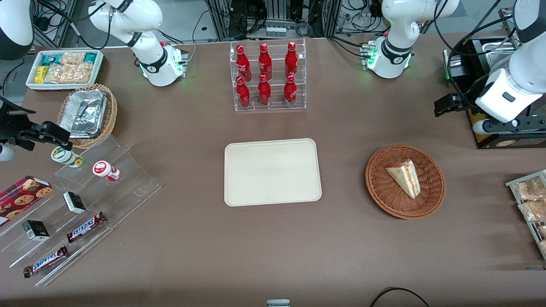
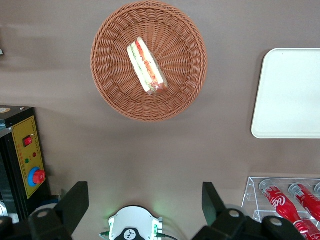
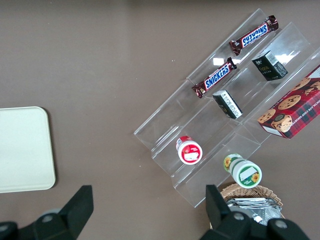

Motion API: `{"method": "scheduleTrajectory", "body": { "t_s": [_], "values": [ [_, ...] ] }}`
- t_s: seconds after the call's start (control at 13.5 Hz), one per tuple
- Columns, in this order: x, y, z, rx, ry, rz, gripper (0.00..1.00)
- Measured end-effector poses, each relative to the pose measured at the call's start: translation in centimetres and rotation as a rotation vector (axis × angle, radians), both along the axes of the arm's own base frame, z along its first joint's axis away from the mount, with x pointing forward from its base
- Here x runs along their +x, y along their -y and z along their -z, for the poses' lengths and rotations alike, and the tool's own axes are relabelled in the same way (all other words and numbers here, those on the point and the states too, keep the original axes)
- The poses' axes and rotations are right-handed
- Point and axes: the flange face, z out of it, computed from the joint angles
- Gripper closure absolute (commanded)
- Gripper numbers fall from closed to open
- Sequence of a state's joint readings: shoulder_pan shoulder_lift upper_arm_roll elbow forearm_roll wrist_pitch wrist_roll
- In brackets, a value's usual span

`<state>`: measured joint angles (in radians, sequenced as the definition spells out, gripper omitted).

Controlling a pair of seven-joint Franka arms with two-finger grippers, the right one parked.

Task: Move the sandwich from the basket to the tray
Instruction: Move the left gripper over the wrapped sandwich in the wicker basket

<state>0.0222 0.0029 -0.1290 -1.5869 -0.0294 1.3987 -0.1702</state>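
Wrist view: gripper (image 2: 142, 200) spread open, empty, high above table. Sandwich (image 2: 146, 65) in basket (image 2: 115, 95); tray (image 1: 273, 172) bare. Pre-grasp step; next, descend over sandwich, close.

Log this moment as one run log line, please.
phase: pre-grasp | gripper: open, raised, apart from basket | sandwich: in basket | tray: bare, beside basket

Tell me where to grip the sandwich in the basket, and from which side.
Come from above with the open gripper. The sandwich lies in the basket; probably close across the wedge's thick end, where its long sides give flat faces.
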Motion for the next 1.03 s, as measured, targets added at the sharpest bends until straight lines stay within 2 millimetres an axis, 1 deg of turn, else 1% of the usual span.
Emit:
{"method": "scheduleTrajectory", "body": {
  "t_s": [0.3,0.44,0.59,1.03],
  "values": [
    [0.1,0.0,0.2,0.0,-0.001,-0.002,0.0],
    [0.4,0.0,1.2,0.0,0.0,-0.002,0.0],
    [0.8,0.0,3.2,0.001,0.002,-0.004,0.0],
    [1.3,0.0,10.0,0.002,0.021,-0.009,0.0]
  ]
}}
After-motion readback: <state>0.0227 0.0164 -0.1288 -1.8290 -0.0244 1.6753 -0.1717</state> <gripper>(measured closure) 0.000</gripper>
